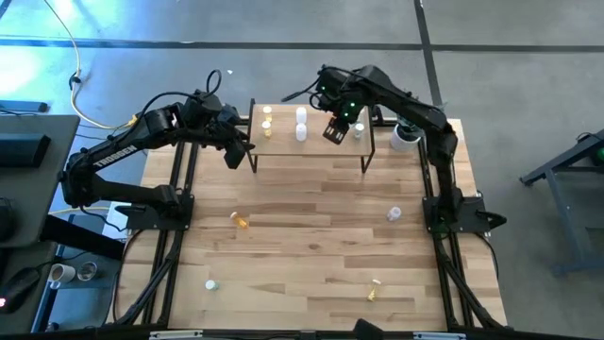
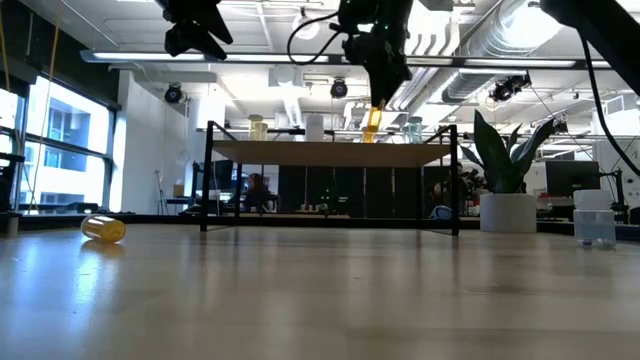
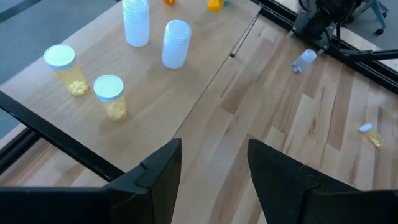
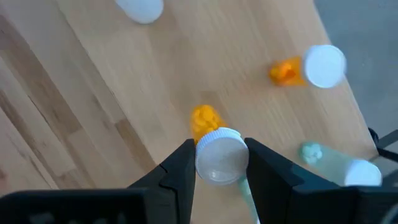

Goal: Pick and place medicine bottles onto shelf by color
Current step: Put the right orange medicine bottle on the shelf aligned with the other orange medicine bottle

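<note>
One orange bottle (image 4: 214, 146) hangs pinched in the right hand (image 4: 219, 163) above the shelf (image 1: 311, 151), near its orange match; the grip keeps it upright for setting down. Left hand (image 3: 214, 180) waits spread and empty by the shelf's left edge.

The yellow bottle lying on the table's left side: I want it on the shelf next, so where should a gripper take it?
The yellow bottle lies on its side, apart from the rest. Probably best to come straight down and close across the round body near its middle, fingers crosswise to its length, so it cannot roll away. The left gripper is open and nearer.
</note>
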You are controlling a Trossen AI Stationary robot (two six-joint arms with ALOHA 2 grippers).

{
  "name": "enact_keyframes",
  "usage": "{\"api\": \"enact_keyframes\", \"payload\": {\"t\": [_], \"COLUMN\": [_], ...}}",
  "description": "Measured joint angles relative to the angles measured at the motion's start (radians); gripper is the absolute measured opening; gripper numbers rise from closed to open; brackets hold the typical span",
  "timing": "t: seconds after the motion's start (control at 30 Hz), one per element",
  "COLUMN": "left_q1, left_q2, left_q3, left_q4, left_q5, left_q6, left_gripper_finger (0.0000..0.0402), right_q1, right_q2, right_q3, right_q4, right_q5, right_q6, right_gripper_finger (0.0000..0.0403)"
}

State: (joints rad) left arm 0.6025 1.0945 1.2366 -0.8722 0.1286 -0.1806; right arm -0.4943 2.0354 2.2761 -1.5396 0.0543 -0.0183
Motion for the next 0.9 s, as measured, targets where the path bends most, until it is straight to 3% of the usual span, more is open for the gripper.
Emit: {"api": "enact_keyframes", "payload": {"t": [0.4,0.9], "left_q1": [0.0,0.0], "left_q2": [0.0,0.0], "left_q3": [0.0,0.0], "left_q4": [0.0,0.0], "left_q5": [-0.002,-0.002], "left_q6": [0.0,0.0], "left_gripper_finger": [0.0174,0.0175], "right_q1": [0.004,0.005], "right_q2": [0.062,0.067], "right_q3": [-0.001,-0.001], "right_q4": [0.006,0.013], "right_q5": [0.068,0.058], "right_q6": [-0.076,-0.113], "right_gripper_finger": [0.0114,0.0114]}}
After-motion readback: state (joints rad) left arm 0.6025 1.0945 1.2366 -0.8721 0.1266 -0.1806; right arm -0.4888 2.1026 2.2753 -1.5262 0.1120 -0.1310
